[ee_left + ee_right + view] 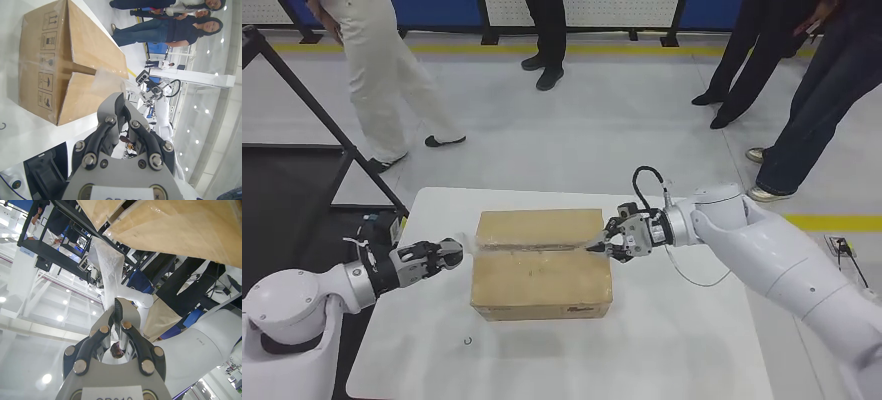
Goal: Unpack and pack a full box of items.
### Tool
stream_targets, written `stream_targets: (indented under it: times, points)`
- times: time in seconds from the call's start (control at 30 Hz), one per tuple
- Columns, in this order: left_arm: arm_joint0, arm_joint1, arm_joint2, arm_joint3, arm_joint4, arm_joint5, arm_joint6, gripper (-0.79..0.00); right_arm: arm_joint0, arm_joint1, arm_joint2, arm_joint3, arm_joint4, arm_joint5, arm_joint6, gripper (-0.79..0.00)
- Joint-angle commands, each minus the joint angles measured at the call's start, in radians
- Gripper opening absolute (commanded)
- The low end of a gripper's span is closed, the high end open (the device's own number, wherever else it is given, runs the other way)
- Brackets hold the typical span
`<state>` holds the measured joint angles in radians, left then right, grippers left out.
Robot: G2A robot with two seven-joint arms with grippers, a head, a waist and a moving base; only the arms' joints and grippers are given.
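Observation:
A brown cardboard box (540, 272) lies in the middle of the white table (682, 340), its top flaps closed along a seam. At the box's left end my left gripper (454, 253) is shut on a strip of clear tape (108, 79) that runs off the seam. In the left wrist view the left gripper (123, 98) pinches the strip's end just off the box (56, 62). My right gripper (604, 247) is at the right end of the seam. In the right wrist view it (114, 306) is shut on a peeled strip of tape (110, 266) hanging from the box (170, 228).
A small ring-shaped bit (468, 341) lies on the table in front of the box. A black metal frame (302, 110) stands off the table's left side. Several people stand on the floor beyond the far edge. The table is bare to the right of the box.

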<state>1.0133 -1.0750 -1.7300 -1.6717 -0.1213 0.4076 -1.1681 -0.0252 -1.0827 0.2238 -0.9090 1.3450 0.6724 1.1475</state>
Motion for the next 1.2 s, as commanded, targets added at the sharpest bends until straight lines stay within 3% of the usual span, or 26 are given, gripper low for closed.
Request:
stream_targets:
  times: [0.0, 0.2, 0.6, 1.17]
  points:
    - [-0.013, 0.005, 0.000, 0.021, -0.010, 0.004, -0.016, -0.785, -0.004, 0.000, -0.001, 0.009, 0.025, 0.004, -0.004, -0.785]
    - [-0.053, 0.017, 0.011, 0.094, -0.044, 0.010, -0.047, -0.785, 0.003, -0.002, -0.054, 0.013, 0.125, 0.048, -0.047, -0.785]
    - [-0.132, 0.036, 0.068, 0.231, -0.078, 0.028, -0.059, -0.785, -0.007, -0.002, -0.054, 0.024, 0.271, 0.131, -0.130, -0.785]
    - [-0.182, 0.062, 0.117, 0.352, -0.141, 0.061, -0.094, -0.785, -0.019, 0.026, -0.054, -0.021, 0.453, 0.260, -0.260, -0.785]
